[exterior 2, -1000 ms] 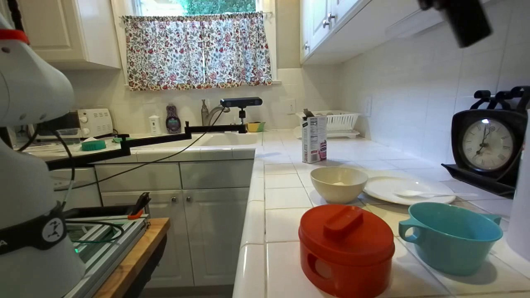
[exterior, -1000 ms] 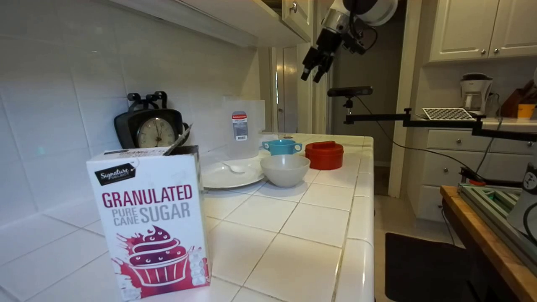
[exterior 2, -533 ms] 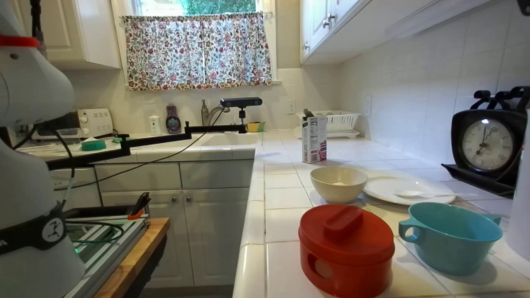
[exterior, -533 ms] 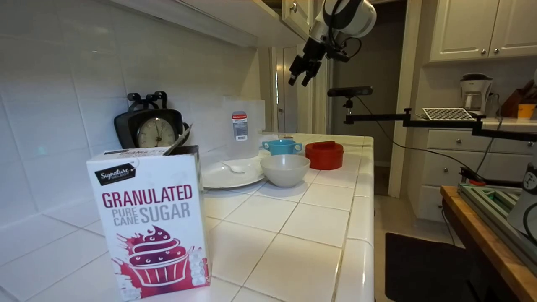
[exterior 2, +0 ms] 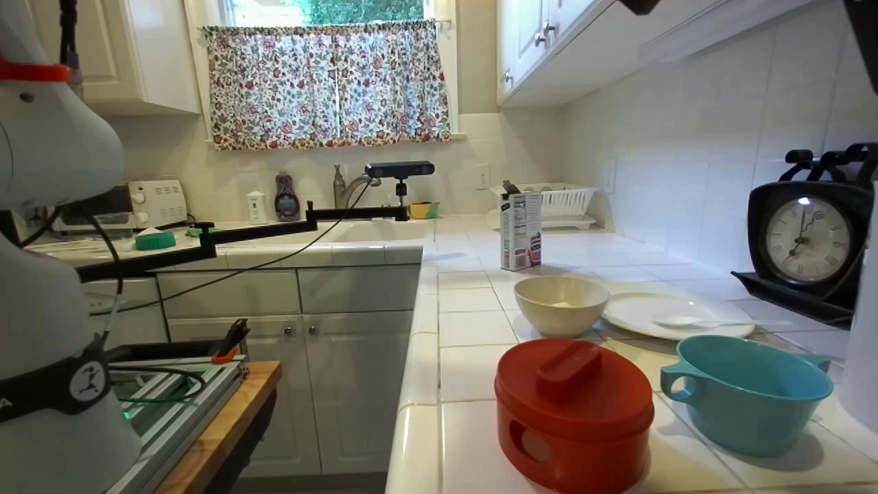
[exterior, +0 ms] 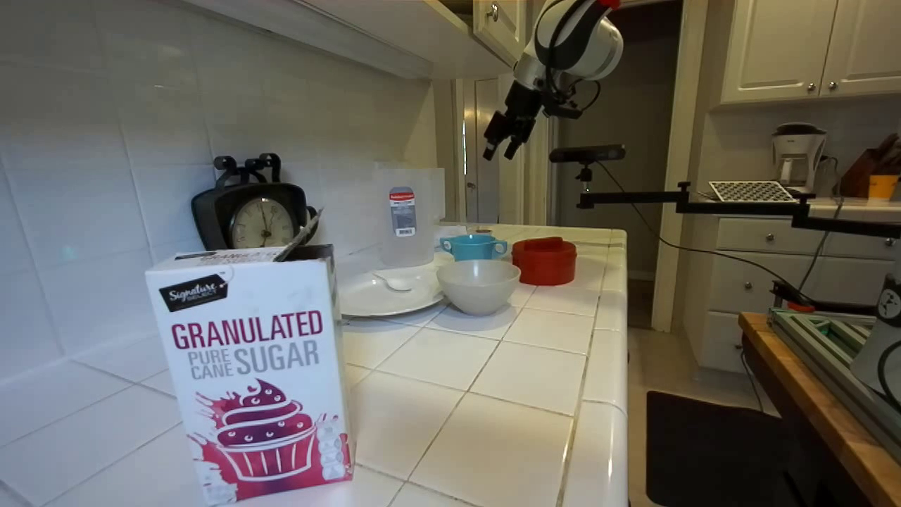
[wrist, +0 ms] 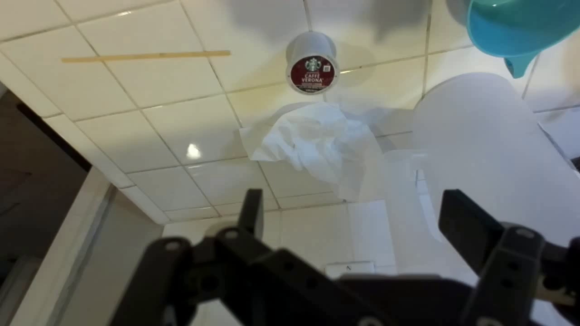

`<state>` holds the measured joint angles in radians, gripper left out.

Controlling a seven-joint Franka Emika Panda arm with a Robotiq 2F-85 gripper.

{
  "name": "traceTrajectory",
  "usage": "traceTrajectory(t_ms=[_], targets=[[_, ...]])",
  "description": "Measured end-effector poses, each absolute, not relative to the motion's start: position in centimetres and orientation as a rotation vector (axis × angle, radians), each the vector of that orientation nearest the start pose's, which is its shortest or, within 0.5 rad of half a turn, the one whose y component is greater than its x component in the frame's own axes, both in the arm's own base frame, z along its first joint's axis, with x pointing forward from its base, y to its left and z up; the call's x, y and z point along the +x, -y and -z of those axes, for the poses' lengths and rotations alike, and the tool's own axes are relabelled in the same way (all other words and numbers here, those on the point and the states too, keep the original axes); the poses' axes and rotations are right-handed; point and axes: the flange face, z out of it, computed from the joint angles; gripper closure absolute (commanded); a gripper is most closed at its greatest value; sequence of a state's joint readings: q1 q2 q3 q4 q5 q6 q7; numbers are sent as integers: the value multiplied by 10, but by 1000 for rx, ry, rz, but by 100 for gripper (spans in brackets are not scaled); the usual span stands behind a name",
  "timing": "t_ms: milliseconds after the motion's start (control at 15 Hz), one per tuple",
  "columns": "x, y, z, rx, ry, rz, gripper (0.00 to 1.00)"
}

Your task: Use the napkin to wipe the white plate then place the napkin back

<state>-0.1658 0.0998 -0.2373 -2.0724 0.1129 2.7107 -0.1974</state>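
Claw (wrist: 355, 215) above table (wrist: 190, 117), jaws apart, nothing held. Napkin (wrist: 312, 145) best pinched low at its crumpled middle, clear of the jug (wrist: 485, 154) at right in wrist view.

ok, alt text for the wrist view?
Crumpled white napkin on a tiled counter, with the hand open and empty at the bottom. A coffee pod sits above the napkin, a pitcher right; blue cup top right, stick top left.

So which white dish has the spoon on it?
The flat white plate: the spoon rests there, handle past the rim. The deeper white bowl beside it holds no spoon.
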Motion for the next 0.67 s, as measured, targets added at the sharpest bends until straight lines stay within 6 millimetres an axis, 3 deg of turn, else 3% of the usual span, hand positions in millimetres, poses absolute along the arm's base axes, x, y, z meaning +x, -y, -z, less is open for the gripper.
traceTrajectory(t_ms=[667], targets=[[607,287,-400,-3127,-441,844,0]])
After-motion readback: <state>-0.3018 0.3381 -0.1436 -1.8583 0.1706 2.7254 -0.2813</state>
